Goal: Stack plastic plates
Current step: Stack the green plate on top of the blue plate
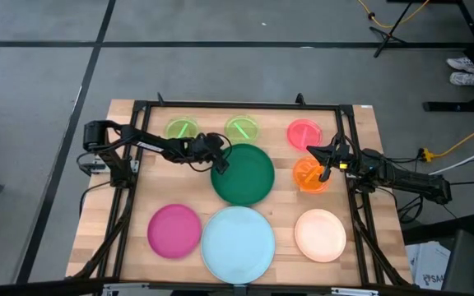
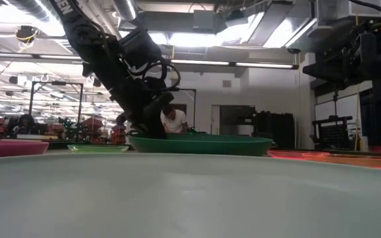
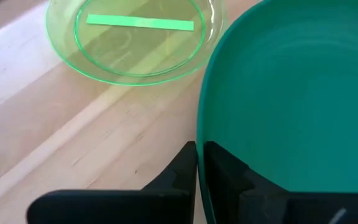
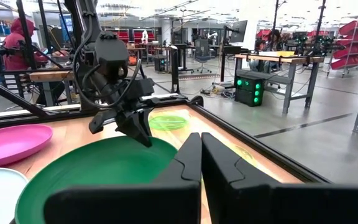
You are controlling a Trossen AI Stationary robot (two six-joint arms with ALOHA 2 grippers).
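My left gripper is shut on the left rim of the large dark-green plate, which lies mid-table. My right gripper is shut above the right part of the small orange plate; its fingers point toward the table's left. The light-blue plate, the magenta plate and the cream plate lie flat along the near side. Two lime-green plates and the pink-red plate lie along the far side. My left gripper pinches the dark-green plate's left rim, one finger outside the rim and one inside over the plate's dish. The fingers come slanting down from the table's left. My right gripper: it does not touch the orange plate.
A dark frame runs around the table's working area. One lime-green plate lies close to the dark-green plate's far-left rim. Bare wood shows between the plates. People are at benches in the room behind.
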